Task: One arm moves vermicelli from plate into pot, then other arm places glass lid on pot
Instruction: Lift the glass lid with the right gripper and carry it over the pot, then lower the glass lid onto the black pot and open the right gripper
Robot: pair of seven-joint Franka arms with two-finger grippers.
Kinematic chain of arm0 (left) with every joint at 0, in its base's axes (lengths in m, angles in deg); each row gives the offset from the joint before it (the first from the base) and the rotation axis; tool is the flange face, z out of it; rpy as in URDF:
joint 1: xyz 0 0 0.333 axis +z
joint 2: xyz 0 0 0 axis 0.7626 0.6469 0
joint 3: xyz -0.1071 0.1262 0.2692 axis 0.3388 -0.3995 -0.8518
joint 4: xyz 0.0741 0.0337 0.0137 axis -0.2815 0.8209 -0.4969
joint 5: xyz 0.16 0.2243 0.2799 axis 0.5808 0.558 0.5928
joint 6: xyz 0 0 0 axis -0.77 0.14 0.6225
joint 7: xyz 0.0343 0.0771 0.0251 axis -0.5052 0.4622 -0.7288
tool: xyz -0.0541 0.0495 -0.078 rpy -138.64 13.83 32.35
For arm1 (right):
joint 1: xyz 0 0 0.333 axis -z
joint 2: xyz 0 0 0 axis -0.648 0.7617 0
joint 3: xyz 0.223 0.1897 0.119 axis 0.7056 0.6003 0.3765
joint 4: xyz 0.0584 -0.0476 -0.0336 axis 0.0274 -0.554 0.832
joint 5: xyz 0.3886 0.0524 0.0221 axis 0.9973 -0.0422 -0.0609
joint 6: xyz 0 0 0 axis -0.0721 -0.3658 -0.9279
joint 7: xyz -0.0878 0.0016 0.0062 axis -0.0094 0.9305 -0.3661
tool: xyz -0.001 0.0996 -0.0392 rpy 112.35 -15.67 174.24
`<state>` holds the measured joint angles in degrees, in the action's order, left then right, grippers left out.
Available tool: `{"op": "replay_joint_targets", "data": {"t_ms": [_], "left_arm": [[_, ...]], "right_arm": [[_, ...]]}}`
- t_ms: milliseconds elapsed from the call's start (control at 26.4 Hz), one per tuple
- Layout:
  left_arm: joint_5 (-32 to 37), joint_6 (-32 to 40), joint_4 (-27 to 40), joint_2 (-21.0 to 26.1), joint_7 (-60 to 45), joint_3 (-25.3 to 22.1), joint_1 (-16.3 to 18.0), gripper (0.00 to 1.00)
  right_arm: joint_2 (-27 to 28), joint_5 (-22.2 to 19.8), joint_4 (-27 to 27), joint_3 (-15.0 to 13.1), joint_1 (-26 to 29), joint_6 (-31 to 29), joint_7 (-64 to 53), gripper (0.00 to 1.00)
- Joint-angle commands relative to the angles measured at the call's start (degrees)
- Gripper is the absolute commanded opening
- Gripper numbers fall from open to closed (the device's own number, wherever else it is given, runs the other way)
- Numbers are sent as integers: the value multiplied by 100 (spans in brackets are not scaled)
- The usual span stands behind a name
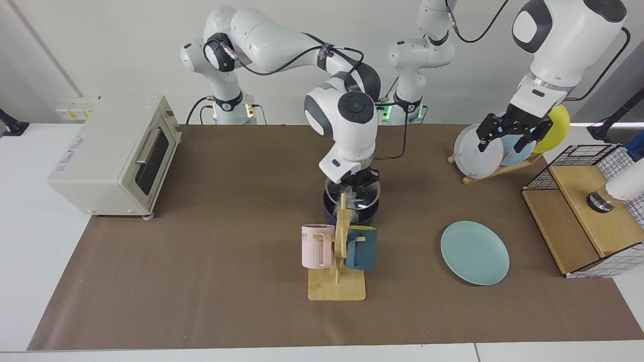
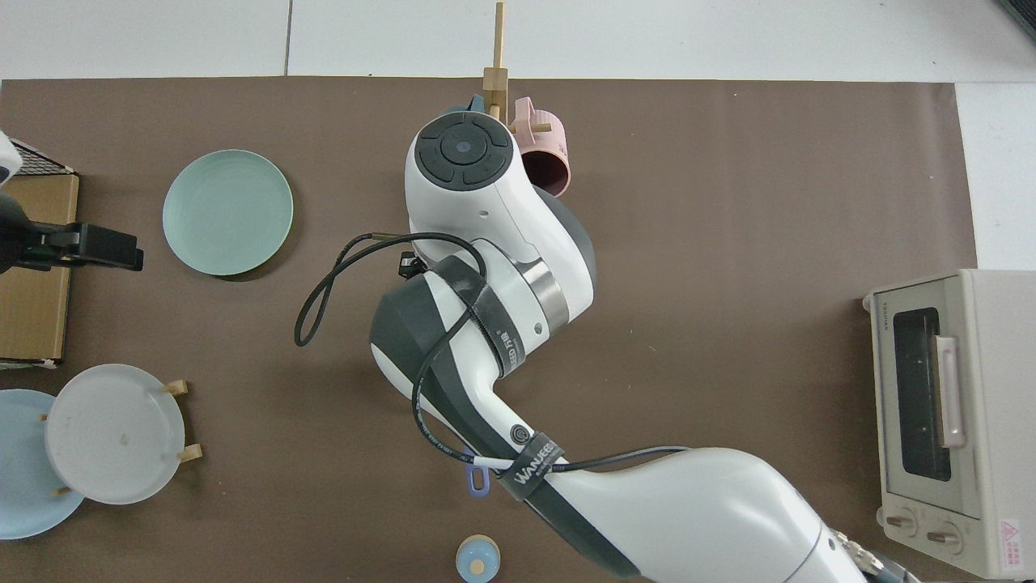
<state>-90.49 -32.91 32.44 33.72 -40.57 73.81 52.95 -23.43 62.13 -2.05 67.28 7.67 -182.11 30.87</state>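
Right gripper holds the glass lid just above the pot, mid-table.

Nearest the camera in the facing view stands a wooden mug rack (image 1: 337, 271) carrying a pink mug (image 1: 317, 246) and a dark teal mug (image 1: 361, 248); off to its side the teal-green plate (image 1: 475, 253) lies bare on the brown mat (image 1: 201, 281). Just behind the rack sits the navy pot (image 1: 336, 213), pale vermicelli (image 1: 356, 213) showing inside it. The right gripper (image 1: 355, 181) hangs directly over it, fingers pinched on the glass lid (image 1: 352, 193), which hovers at the pot's rim; whether lid and rim touch cannot be told. Farther back, the left gripper (image 1: 508, 137) waits raised in front of the plate rack (image 1: 490, 173), fingers spread. A toaster oven (image 1: 118, 156) stands at the mat's left edge in the facing view.
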Motion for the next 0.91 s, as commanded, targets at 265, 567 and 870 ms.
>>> {"op": "replay_joint_targets", "data": {"t_ms": [265,567,870], "left_arm": [[107,-85,166,-143,-8,-23,-45,100],[107,-85,166,-143,-8,-23,-45,100],[107,-85,166,-143,-8,-23,-36,100]], "right_arm": [[81,137,126,50,20,-131,196,0],[-243,128,100,41,-15,282,380,0],[-498,76,-5,50,-261,441,802,0]]}}
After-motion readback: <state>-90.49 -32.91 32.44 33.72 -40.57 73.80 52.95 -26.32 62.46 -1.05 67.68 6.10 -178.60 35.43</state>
